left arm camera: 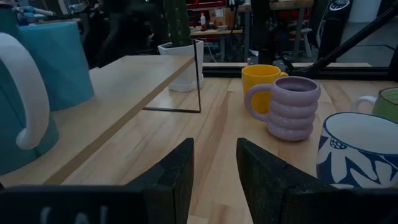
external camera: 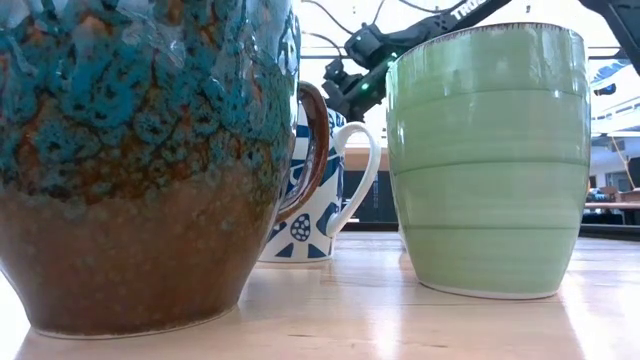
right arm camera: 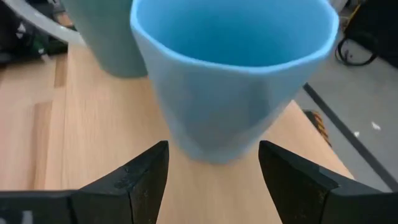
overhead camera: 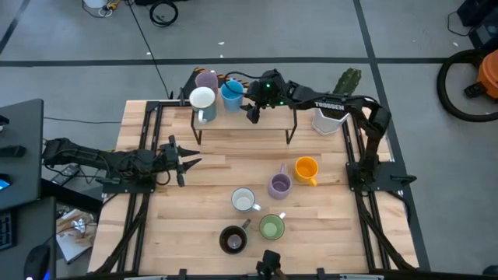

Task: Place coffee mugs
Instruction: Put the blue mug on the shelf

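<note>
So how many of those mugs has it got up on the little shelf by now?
Three stand on the raised shelf: lilac, teal, blue mug. The right hand, open, sits at the blue one. Five wait below: orange, lilac, white patterned, green, brown.

Light wooden slatted table with a raised wooden shelf at the far edge. On shelf: lilac mug, teal mug, blue mug. On table: orange mug, ribbed lilac mug, white patterned mug, green mug, dark brown mug, white faceted cactus pot far right.
</note>
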